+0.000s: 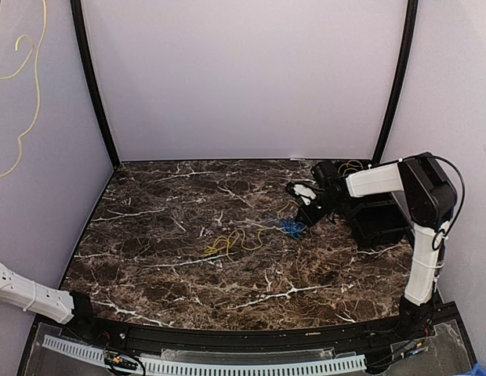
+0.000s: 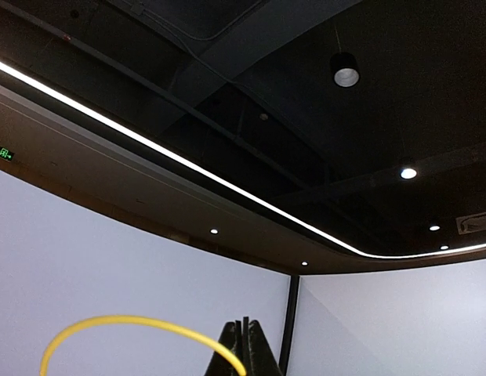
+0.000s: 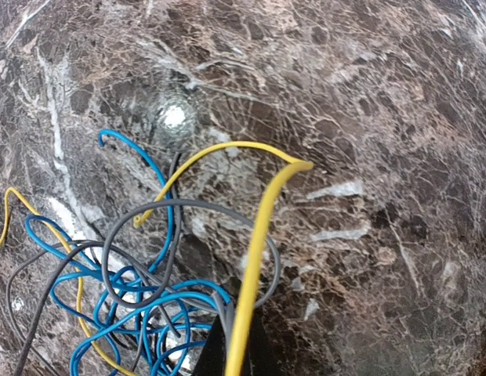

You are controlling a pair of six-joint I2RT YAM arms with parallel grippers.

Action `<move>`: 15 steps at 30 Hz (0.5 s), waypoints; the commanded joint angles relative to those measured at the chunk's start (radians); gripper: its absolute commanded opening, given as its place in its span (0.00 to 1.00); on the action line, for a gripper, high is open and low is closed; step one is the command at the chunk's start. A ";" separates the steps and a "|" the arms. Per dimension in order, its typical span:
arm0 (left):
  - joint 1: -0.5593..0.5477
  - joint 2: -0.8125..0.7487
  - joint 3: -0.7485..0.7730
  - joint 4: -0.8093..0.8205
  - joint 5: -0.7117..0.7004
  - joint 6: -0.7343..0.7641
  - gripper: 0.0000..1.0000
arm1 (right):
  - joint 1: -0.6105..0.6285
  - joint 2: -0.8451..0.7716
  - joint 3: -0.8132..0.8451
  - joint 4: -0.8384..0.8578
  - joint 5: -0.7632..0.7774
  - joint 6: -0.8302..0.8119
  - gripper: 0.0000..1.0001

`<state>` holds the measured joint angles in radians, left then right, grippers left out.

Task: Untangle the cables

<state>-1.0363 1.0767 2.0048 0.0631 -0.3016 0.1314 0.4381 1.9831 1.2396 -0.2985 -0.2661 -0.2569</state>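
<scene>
A loose tangle of yellow cables (image 1: pixel 227 244) lies mid-table, running right into a small blue bundle (image 1: pixel 291 228). My right gripper (image 1: pixel 300 217) hovers just over that bundle. In the right wrist view its fingers (image 3: pixel 219 352) are shut on a yellow cable (image 3: pixel 262 227) that rises from them, bends sharply and runs back left. Blue loops (image 3: pixel 125 313) and a grey cable (image 3: pixel 188 205) lie tangled beside the fingers. My left gripper (image 2: pixel 244 345) points up at the ceiling, shut, with a yellow cable (image 2: pixel 133 319) arching from its fingers. Another yellow strand (image 1: pixel 27 86) hangs along the left wall.
A black box (image 1: pixel 376 219) stands on the marble table (image 1: pixel 149 211) behind the right gripper, with a bit of yellow wire (image 1: pixel 351 166) at its far side. White walls with black posts (image 1: pixel 94 86) close in the back and sides. The left arm (image 1: pixel 31 296) leaves the view at the lower left.
</scene>
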 commanded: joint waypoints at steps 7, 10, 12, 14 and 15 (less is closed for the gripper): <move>0.001 -0.047 -0.421 0.161 -0.013 -0.079 0.00 | -0.010 -0.289 0.087 -0.227 -0.112 -0.151 0.42; 0.001 -0.081 -0.623 0.256 -0.055 -0.109 0.00 | 0.004 -0.353 0.153 -0.306 -0.165 -0.186 0.50; 0.001 -0.095 -0.727 0.307 -0.075 -0.124 0.00 | 0.014 -0.370 0.213 -0.369 -0.199 -0.208 0.52; 0.001 -0.088 -0.805 0.348 -0.085 -0.153 0.00 | 0.028 -0.382 0.266 -0.415 -0.225 -0.224 0.52; 0.001 -0.083 -0.847 0.373 -0.087 -0.164 0.00 | 0.039 -0.387 0.289 -0.431 -0.239 -0.231 0.53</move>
<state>-1.0363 1.0302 1.2675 0.2661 -0.3420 0.0319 0.4454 1.6131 1.4532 -0.5999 -0.4095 -0.4290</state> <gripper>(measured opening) 0.019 0.522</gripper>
